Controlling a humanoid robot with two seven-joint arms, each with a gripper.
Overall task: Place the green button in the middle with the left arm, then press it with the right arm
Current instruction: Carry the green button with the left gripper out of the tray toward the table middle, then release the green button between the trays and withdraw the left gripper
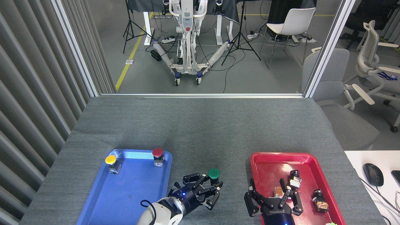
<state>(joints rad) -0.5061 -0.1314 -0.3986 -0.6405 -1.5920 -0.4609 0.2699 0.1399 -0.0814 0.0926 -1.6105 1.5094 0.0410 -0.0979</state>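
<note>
holding green button (214, 173) upright, cap up, left gripper (210, 186) clamped.

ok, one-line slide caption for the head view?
Left gripper holds the green button over the grey table between trays; right gripper waits open.

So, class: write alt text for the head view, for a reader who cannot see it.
The left gripper holds the round-capped green button over bare grey felt tabletop, between a blue plastic tray and a red plastic tray. The right gripper hovers open over the red one.
</note>
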